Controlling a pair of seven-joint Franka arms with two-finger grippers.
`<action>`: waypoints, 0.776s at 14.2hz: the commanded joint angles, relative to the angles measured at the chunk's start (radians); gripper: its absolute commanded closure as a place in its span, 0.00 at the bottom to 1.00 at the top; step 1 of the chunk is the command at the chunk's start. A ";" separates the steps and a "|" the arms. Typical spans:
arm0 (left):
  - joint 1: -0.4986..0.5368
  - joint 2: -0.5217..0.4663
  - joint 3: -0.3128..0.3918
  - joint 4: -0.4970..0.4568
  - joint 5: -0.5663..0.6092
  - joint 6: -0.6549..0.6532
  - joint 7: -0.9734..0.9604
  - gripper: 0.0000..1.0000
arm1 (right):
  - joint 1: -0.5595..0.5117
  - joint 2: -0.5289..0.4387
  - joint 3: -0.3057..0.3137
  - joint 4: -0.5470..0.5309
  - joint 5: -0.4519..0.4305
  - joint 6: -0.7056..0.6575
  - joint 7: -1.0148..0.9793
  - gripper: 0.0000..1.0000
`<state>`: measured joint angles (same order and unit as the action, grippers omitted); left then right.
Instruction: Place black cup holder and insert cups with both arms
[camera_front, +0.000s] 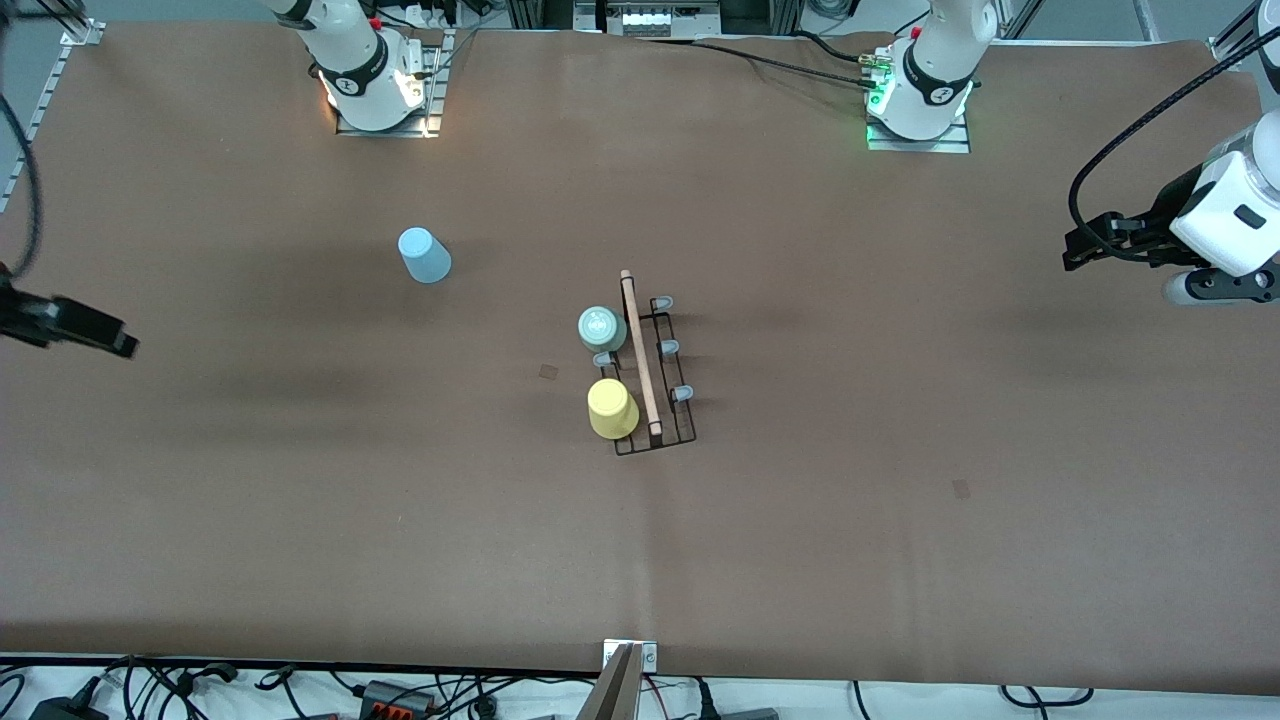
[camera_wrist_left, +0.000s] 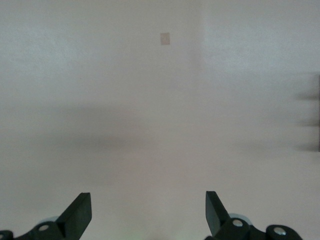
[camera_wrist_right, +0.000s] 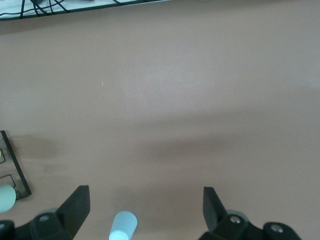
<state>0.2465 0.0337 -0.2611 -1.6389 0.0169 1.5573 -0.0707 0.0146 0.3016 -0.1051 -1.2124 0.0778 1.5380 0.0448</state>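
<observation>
Front view: black cup holder (camera_front: 655, 375) is placed, grey-green cup (camera_front: 601, 328) and yellow cup (camera_front: 611, 408) seated; light blue cup (camera_front: 425, 256) remains. Left gripper (camera_wrist_left: 148, 215) and right gripper (camera_wrist_right: 146, 212) are spread, empty.

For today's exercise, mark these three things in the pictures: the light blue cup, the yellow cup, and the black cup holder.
light blue cup (camera_front: 425, 256), front view, on its side wall.
yellow cup (camera_front: 611, 409), front view, on its upturned base.
black cup holder (camera_front: 640, 350), front view, on the wooden rod along its top.
</observation>
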 joint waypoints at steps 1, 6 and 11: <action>0.007 -0.009 0.000 0.005 -0.011 -0.016 0.022 0.00 | -0.090 -0.070 0.111 -0.101 -0.038 0.027 -0.009 0.00; 0.007 -0.009 0.000 0.004 -0.011 -0.016 0.022 0.00 | -0.076 -0.148 0.114 -0.223 -0.087 0.071 -0.008 0.00; 0.005 -0.009 0.000 0.005 -0.011 -0.016 0.022 0.00 | -0.079 -0.329 0.113 -0.504 -0.087 0.166 -0.019 0.00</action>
<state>0.2469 0.0336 -0.2611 -1.6389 0.0169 1.5556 -0.0707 -0.0537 0.0681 -0.0042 -1.5868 0.0060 1.6679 0.0422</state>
